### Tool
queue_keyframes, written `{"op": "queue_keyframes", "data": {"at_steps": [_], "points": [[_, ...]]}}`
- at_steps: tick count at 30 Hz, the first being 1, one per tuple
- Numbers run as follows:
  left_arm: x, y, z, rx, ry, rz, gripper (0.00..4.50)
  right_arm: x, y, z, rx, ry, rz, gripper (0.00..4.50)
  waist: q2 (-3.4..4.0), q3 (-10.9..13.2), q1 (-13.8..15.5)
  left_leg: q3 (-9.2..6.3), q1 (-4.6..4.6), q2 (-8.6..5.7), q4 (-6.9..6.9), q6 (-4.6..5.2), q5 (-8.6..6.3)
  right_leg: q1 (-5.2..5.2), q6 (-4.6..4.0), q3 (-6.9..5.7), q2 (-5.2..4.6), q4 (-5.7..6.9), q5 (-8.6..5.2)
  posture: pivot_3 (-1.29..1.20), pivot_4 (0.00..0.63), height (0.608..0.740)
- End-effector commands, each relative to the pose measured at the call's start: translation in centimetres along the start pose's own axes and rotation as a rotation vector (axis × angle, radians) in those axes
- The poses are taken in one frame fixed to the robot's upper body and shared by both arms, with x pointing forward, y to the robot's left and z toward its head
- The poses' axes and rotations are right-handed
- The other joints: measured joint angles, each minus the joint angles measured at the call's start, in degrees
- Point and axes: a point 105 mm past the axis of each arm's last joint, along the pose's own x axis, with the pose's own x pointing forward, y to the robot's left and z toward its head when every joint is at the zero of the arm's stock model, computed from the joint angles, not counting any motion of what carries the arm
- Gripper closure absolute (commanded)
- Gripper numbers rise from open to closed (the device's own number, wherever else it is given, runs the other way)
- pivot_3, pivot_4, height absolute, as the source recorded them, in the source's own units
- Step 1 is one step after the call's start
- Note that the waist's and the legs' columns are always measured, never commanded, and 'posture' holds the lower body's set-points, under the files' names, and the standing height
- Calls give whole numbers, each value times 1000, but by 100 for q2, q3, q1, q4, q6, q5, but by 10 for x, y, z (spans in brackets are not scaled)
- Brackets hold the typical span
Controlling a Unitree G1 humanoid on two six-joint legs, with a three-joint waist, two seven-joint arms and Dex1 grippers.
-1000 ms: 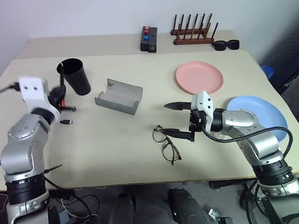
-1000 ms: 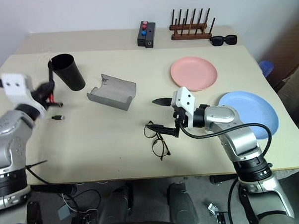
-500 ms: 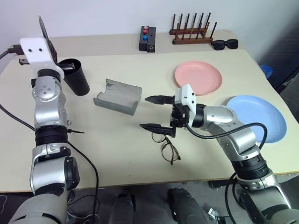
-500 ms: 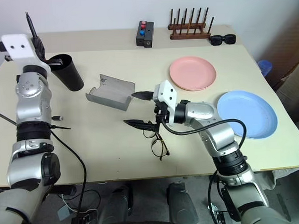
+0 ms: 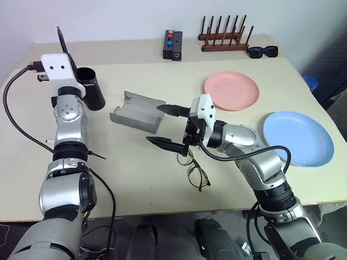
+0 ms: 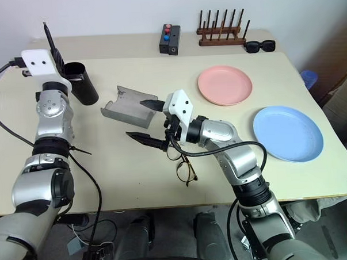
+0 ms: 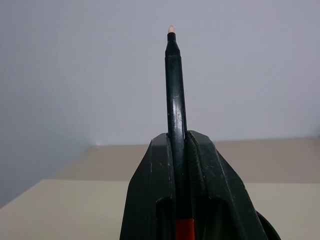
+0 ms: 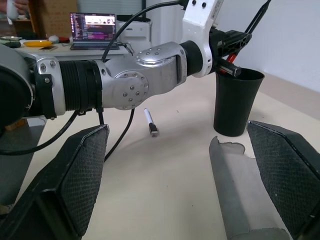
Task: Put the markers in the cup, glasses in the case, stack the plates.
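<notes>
My left gripper [image 7: 177,146] is shut on a black marker [image 7: 174,90] with a red band. It holds the marker nearly upright, tip up, and the marker's lower end [image 8: 233,71] is at the rim of the black cup [image 5: 91,88]. The grey case [image 5: 137,112] lies open to the right of the cup. My right gripper [image 5: 169,127] is open and empty, hovering between the case and the wire-frame glasses [image 5: 194,170], which lie on the table just in front of it. The pink plate [image 5: 231,90] and the blue plate [image 5: 298,138] lie apart at the right.
A short white stick with a dark end [image 8: 150,123] lies on the table near the left arm. A black button box [image 5: 172,45], a wooden peg rack [image 5: 225,39] and black sunglasses [image 5: 262,51] stand along the back. A cable [image 5: 14,114] trails from the left wrist.
The left arm has swung the marker up from beside the cup to the cup's rim. The open right gripper has moved left, from over the glasses towards the case.
</notes>
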Motion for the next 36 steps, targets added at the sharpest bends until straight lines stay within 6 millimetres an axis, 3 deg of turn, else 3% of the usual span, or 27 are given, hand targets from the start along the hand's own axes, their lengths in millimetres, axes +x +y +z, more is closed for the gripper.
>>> {"op": "queue_keyframes", "data": {"at_steps": [1,23,27,32,36], "points": [[5,0,16,-8,-63,4,4481,2,6,14,-35,-43,22,0,0,0,-2,0,0,0,0,0,0,0,0,0,0,0,0,0,150,740],[4,-1,12,-24,-55,6,4481,6,6,15,-37,-48,34,0,0,0,-5,0,0,0,-1,0,0,0,0,0,0,0,0,0,150,740],[4,0,11,-39,-48,12,2840,6,7,14,-34,-49,37,0,0,0,-6,0,0,0,-1,0,0,0,0,0,0,0,0,0,150,740],[4,2,12,-22,-53,23,188,6,7,13,-33,-47,38,0,0,0,-6,0,0,0,-1,0,0,0,0,0,0,0,0,0,150,740],[4,2,13,-25,-61,31,33,7,8,13,-32,-48,39,0,0,0,-6,0,0,0,-1,0,0,0,0,0,0,0,0,0,150,740]]}}
